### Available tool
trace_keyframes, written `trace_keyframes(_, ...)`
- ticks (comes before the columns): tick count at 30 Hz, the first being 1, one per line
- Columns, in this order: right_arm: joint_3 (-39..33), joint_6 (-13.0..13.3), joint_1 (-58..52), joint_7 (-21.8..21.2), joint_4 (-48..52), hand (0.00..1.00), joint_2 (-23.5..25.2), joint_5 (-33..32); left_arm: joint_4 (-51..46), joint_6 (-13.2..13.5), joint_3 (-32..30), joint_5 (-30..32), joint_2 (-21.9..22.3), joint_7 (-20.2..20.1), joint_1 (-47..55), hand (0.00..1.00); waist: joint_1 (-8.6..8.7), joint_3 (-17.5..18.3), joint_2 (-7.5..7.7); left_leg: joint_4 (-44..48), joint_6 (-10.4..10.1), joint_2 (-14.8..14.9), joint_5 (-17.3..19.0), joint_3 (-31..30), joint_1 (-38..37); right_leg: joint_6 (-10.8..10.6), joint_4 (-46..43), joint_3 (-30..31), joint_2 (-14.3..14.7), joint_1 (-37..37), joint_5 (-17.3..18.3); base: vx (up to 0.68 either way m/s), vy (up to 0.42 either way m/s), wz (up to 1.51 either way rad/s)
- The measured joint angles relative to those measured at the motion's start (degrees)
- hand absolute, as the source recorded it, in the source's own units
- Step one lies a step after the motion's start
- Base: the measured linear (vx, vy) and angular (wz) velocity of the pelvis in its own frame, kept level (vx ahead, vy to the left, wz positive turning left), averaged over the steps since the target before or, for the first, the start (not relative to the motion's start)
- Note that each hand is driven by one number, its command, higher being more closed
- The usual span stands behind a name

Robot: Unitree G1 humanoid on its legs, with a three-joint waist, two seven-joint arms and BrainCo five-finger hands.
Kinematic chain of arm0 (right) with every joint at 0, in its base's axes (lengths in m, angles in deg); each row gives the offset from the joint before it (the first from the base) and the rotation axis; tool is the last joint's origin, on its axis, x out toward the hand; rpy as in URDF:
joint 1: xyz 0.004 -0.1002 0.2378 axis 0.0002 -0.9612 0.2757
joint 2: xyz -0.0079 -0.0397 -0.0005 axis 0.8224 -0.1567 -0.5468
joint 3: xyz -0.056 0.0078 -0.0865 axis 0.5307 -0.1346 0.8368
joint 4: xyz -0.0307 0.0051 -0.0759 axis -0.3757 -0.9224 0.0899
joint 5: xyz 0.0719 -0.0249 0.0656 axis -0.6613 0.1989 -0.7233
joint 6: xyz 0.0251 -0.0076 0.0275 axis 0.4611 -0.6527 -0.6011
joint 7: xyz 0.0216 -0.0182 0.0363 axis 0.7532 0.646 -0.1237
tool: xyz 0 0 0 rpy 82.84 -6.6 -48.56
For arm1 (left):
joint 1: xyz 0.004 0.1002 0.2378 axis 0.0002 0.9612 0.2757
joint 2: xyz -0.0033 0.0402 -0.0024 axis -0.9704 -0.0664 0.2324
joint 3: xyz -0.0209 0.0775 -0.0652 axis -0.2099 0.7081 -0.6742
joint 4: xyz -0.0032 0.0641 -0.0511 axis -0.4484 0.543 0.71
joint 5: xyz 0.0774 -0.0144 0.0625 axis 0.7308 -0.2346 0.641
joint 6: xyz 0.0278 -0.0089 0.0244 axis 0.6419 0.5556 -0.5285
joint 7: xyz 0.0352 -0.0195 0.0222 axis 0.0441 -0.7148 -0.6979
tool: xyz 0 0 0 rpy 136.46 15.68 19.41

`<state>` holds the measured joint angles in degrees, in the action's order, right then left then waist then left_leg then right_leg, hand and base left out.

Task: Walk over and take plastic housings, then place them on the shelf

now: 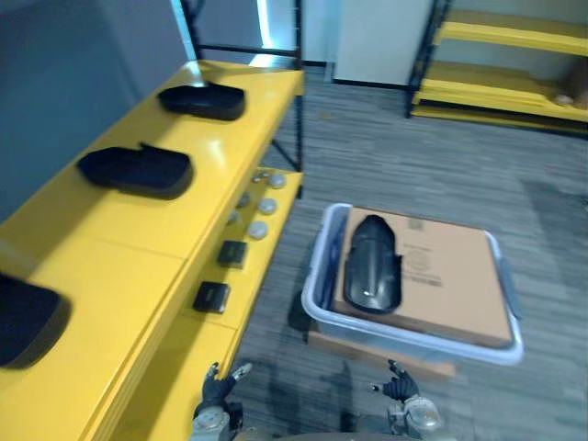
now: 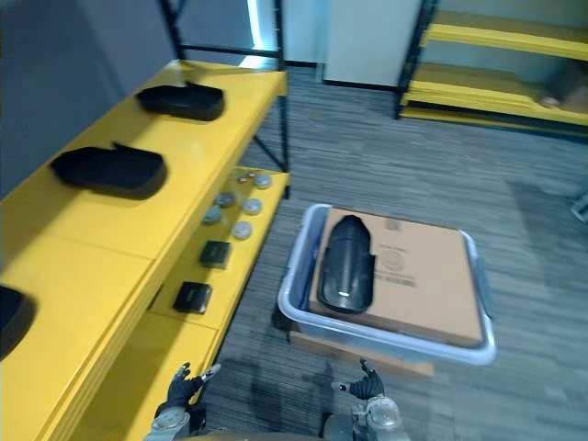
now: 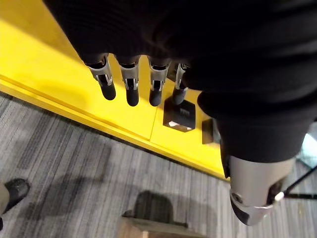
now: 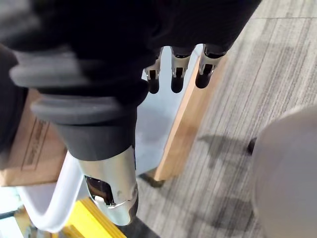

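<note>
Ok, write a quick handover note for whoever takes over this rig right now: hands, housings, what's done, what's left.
Left hand: open, empty, low beside the yellow shelf.
Right hand: open, empty, low on the near side of the bin.
On the shelf's top level: far housing, middle housing, near housing.
The last housing lies on the cardboard box inside the bin.
Done: three shelved. Left: pick up the last housing and shelve it.

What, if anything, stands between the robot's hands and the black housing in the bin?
Nothing visible blocks the way. The housing lies uncovered on the cardboard in the bin. Only the bin's near rim lies between it and the left hand and right hand, both open and empty.
</note>
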<state>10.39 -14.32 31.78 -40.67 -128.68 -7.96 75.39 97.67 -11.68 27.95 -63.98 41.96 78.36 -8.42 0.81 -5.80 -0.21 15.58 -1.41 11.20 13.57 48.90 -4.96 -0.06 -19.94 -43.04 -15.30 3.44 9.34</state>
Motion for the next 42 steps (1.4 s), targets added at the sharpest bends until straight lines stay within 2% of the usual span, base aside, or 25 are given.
trace_keyframes(1,-0.36,-0.01,-0.34,0.07,0.02,0.0,-0.21,0.0,0.11,-0.09,-0.46,0.01,0.0,0.0,-0.31,0.0,0.05,-0.09,-0.47,1.76,-0.5,1.71,-0.37,-0.96,0.05,-0.34,1.88,2.45,2.5,-0.43,-0.81,0.08,-0.214,-0.86)
trace_keyframes(2,-0.5,-0.02,-0.4,0.22,0.04,0.0,-0.39,-0.02,0.12,-0.14,-0.4,0.03,0.13,-0.06,-0.37,0.0,0.17,-0.07,-0.79,2.47,-0.53,2.54,-0.37,-1.47,0.0,-0.22,2.54,2.78,3.42,-0.82,-0.88,0.07,-0.259,-0.7)
trace_keyframes(4,-0.78,-0.02,-1.63,0.82,0.13,0.0,-0.95,-0.15,0.16,-0.21,-0.14,0.08,0.47,-0.4,-0.64,0.0,1.45,-0.44,-1.29,5.74,-0.54,5.9,-0.37,-2.53,-0.64,0.35,4.67,3.66,6.1,-3.07,-0.55,0.02,-0.194,-0.34)
trace_keyframes(6,-1.77,0.04,-2.87,1.03,0.16,0.0,-1.32,-0.39,0.3,-0.21,-0.06,0.14,0.67,-0.83,-1.53,0.0,1.68,-0.68,-1.57,12.09,-0.43,9.15,-0.43,-4.26,-0.04,1.02,5.85,4.85,8.26,-4.8,0.05,0.0,-0.217,-0.4)
trace_keyframes(7,-2.32,0.09,-3.31,1.26,0.35,0.0,-1.83,-2.02,0.95,-0.2,0.45,0.09,0.89,-1.01,-1.85,0.0,1.74,-1.17,-1.83,18.26,0.51,11.53,-1.07,-8.08,1.32,1.44,5.96,6.14,9.21,-5.98,0.89,0.0,-0.168,-0.49)
trace_keyframes(8,-2.95,0.07,-3.5,1.56,0.55,0.0,-1.92,-2.72,1.17,-0.28,0.8,-0.05,1.23,-1.08,-1.96,0.0,1.75,-1.56,-1.71,20.62,0.55,11.64,-0.76,-11.76,2.62,1.91,5.94,6.88,9.24,-6.59,1.25,-0.01,-0.115,-0.46)
trace_keyframes(9,-3.69,0.08,-3.65,1.87,0.76,0.0,-2.09,-2.93,1.11,-0.25,1.12,-0.14,1.56,-1.08,-2.1,0.0,1.7,-1.83,-1.43,21.03,0.03,10.53,-0.34,-15.12,3.61,2.21,5.94,7.64,9.1,-6.73,1.57,0.0,-0.054,-0.43)
trace_keyframes(11,-6.12,0.08,-3.53,2.24,1.24,0.0,-2.66,-3.91,1.03,-0.22,1.48,-0.27,2.6,-1.09,-1.64,0.0,1.39,-2.55,-1.29,18.33,-2.36,3.32,1.19,-27.33,7.44,2.17,5.88,10.53,7.83,-7.28,2.07,0.01,-0.009,-0.58)
trace_keyframes(12,-6.32,0.08,-3.51,2.28,1.24,0.0,-2.65,-4.06,1.02,-0.21,1.48,-0.39,2.66,-1.05,-1.4,0.0,1.31,-2.57,-1.25,16.97,-2.38,1.74,1.18,-29.25,8.28,1.97,5.79,10.98,7.42,-7.39,2.1,0.05,0.05,-0.61)
trace_keyframes(13,-6.57,0.1,-3.69,2.37,1.24,0.0,-2.58,-4.17,0.9,-0.2,1.5,-1.14,2.67,-0.92,-1.01,0.0,1.4,-2.66,-1.48,12.17,-2.77,-0.67,0.69,-32.35,9.83,0.74,5.02,12.02,7.05,-7.55,2.06,0.06,0.065,-0.41)
trace_keyframes(14,-6.76,0.11,-3.99,2.42,1.24,0.0,-2.8,-4.17,0.67,-0.2,1.62,-1.9,2.68,-0.85,-0.96,0.0,1.48,-2.68,-2.13,8.41,-3.5,-1.36,-1.79,-33.41,10.16,-0.21,4.31,12.24,7.54,-7.46,2.57,0.07,0.08,-0.32)
trace_keyframes(15,-7.0,0.1,-4.12,2.46,1.23,0.0,-2.98,-4.24,0.3,-0.2,1.77,-2.0,2.7,-0.82,-0.92,0.0,1.44,-2.84,-2.78,6.5,-1.86,-1.29,-4.29,-33.78,10.63,-0.69,3.57,12.52,8.07,-7.53,3.03,0.1,0.117,-0.11)
trace_keyframes(16,-7.62,-0.08,-4.32,2.56,1.13,0.0,-1.87,-4.56,-0.13,-0.2,1.76,-2.03,2.03,-0.72,-0.56,0.0,1.46,-2.64,-2.18,6.33,-1.0,-2.1,-3.56,-33.81,9.97,-1.61,3.06,13.31,7.31,-8.3,3.62,0.12,0.113,-0.03)
trace_keyframes(17,-7.81,-0.03,-4.34,2.58,1.15,0.0,-1.5,-4.58,-0.35,-0.19,1.76,-2.03,1.85,-0.63,-0.45,0.0,1.59,-2.5,-1.63,5.31,-0.98,-2.71,-3.56,-33.92,9.52,-1.87,3.06,13.32,6.96,-8.35,3.63,0.14,0.105,0.05)
trace_keyframes(19,-9.43,0.16,-4.04,2.68,1.27,0.0,-0.77,-4.97,-1.22,-0.19,1.77,-2.02,1.41,0.01,-0.34,0.0,1.58,-2.23,0.13,1.79,0.25,-5.0,-4.85,-34.58,8.61,-2.96,3.7,13.04,5.74,-8.35,2.92,0.14,0.064,0.27)
trace_keyframes(22,-12.35,0.36,-3.83,3.33,1.27,0.0,-0.83,-6.29,-1.67,-0.19,1.68,-2.02,0.25,0.26,-0.01,0.0,1.48,-2.0,1.0,-3.48,1.51,-7.75,-7.28,-35.5,6.43,-3.78,6.83,13.36,4.86,-10.12,1.59,0.15,0.102,0.4)
trace_keyframes(26,-14.03,1.55,-3.14,3.4,1.3,0.0,-0.8,-7.81,-1.72,-0.16,1.02,-1.99,-1.6,0.55,1.15,0.0,1.31,-1.96,1.58,-9.68,1.6,-9.59,-9.98,-36.34,3.39,-4.27,10.59,13.94,4.94,-12.23,0.11,0.07,0.038,0.19)
trace_keyframes(32,-16.38,1.68,-3.17,3.79,1.89,0.0,-0.52,-7.86,-1.65,-0.2,-0.01,-1.97,-1.44,0.61,3.57,0.0,1.37,-2.01,2.27,-14.14,1.26,-9.93,-12.23,-36.62,1.38,-4.25,13.29,15.13,5.58,-13.39,-1.6,0.01,0.003,0.01)
trace_keyframes(38,-16.84,1.75,-5.52,4.71,15.1,0.0,-0.58,-7.7,-2.93,-0.16,-0.38,-1.92,-1.64,0.55,3.91,0.0,1.76,-1.99,3.25,-19.38,1.55,-11.05,-16.08,-39.64,2.8,-4.24,13.04,15.11,6.24,-10.58,-1.91,-0.07,0.004,0.19)
trace_keyframes(42,-18.43,2.08,-6.39,5.95,26.28,0.0,-0.82,-6.72,-3.51,-0.15,-0.4,-1.84,-1.67,0.51,4.48,0.0,1.58,-2.23,3.62,-20.91,1.37,-11.32,-17.88,-42.92,4.54,-4.33,12.87,18.53,6.53,-9.25,-1.67,-0.08,0.035,0.39)
